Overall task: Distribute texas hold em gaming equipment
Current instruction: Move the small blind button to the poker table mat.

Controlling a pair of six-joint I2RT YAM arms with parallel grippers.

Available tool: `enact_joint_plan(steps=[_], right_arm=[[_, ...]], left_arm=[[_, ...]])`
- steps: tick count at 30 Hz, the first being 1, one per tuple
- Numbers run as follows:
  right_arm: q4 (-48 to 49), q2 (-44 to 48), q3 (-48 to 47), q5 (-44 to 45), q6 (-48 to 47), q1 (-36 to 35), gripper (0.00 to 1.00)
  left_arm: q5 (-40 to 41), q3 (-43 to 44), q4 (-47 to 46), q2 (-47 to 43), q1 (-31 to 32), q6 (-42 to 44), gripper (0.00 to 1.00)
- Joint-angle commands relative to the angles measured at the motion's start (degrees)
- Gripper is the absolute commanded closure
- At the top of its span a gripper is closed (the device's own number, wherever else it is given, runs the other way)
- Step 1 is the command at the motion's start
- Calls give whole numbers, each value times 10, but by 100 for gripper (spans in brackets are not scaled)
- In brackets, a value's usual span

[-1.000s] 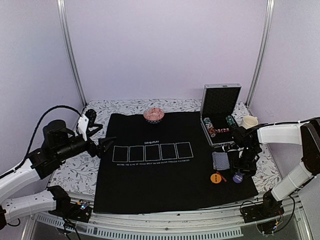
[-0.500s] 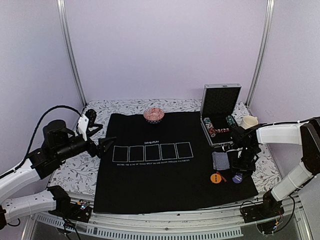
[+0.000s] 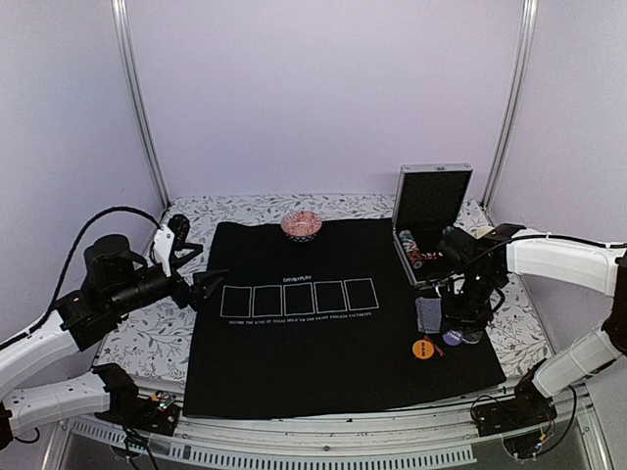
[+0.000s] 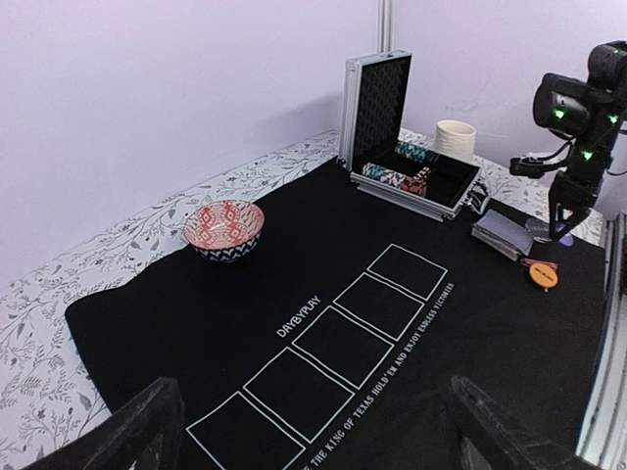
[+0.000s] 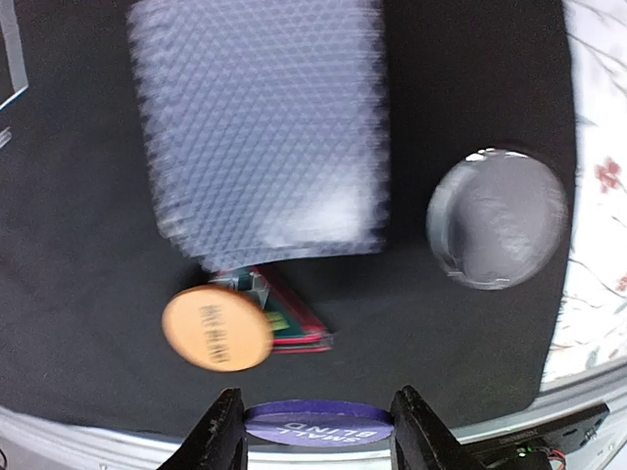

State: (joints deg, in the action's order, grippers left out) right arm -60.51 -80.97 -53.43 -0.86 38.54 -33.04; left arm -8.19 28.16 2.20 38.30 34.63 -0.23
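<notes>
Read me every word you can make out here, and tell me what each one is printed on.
"DAYBYPLAY": on the black mat, above the white rectangles.
"THE KING OF TEXAS HOLD'EM AND ENJOY ENDLESS VICTORIES": same mat, below the rectangles; its start runs out of the left wrist view.
"SMALL BLIND": on the blue button, seen upside down.
Too blurred to read: lettering on the orange button.
Too small to read: markings on the poker chips.

The mat [image 4: 176, 313] reads DAYBYPLAY above its rectangles [image 4: 345, 347]; the blue button [image 5: 318, 423] reads SMALL BLIND.
</notes>
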Motion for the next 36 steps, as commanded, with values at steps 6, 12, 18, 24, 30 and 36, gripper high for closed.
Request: enact_joint_plan(steps=[6,12,18,24,30,36], right_arm=[[10,-114,-75,-18,-4,-86,64],[4,-137,-78,-3,-6,-89,61],[25,-162,-75,-6,-16,-89,58],[24,-188,-91,1,-27,-88,54],[10,-189,-100,12,-23,-89,30],[-7,-169,-111,10,-18,-88,19]], left_arm=[[-12,8,-11,4,6,0,6],[-13,8,-10,4,6,0,6],[-16,8,-10,5,6,-1,7],[-15,8,-10,4,6,0,6],[-14,8,-10,5,7,0,6],[-14,8,-10,4,7,1,6]])
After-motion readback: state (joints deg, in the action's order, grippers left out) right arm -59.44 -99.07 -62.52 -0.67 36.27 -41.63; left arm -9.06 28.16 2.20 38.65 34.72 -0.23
